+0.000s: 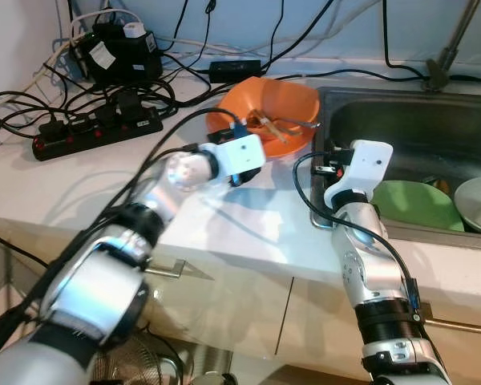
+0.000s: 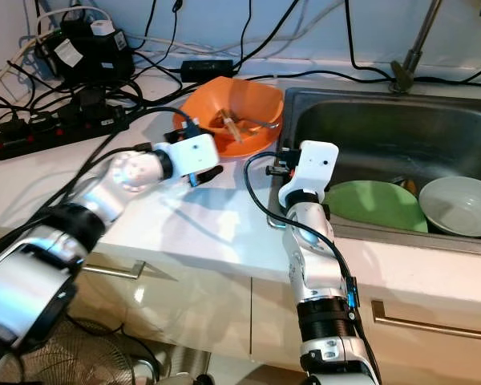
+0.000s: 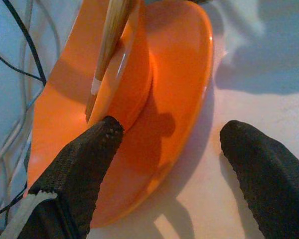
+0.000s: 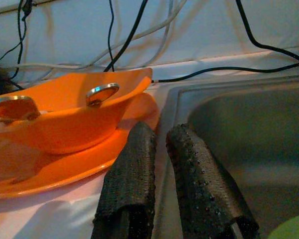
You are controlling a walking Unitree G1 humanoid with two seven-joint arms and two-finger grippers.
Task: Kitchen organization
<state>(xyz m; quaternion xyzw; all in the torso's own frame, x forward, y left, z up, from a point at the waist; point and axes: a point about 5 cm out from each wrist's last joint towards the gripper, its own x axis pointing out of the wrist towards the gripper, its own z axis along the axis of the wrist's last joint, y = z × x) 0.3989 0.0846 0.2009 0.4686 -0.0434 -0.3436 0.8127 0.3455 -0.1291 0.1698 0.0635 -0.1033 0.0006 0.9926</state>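
The left pincer (image 3: 164,164), fingers wide, reaches the orange plate (image 3: 184,89) under the bowl (image 1: 282,104) on the worktop (image 1: 224,224); a careless nudge could tip the utensils. The right pincer (image 4: 162,174), nearly closed, hovers at the sink (image 1: 409,120) edge.

Left arm (image 1: 144,216) stretched forward and inward over the counter (image 1: 248,228), white wrist block level, left gripper (image 3: 167,164) at the near edge of the orange plate (image 3: 189,74) with its fingers (image 3: 84,169) spread wide, one fingertip against the plate's rim, the other over the counter beside it. Right arm (image 2: 313,249) stretched forward over the counter's front edge, wrist bent forward, right gripper (image 4: 162,164) low at the sink's (image 4: 249,124) left rim just right of the plate, fingers (image 4: 129,174) side by side with only a thin gap, gripping nothing.
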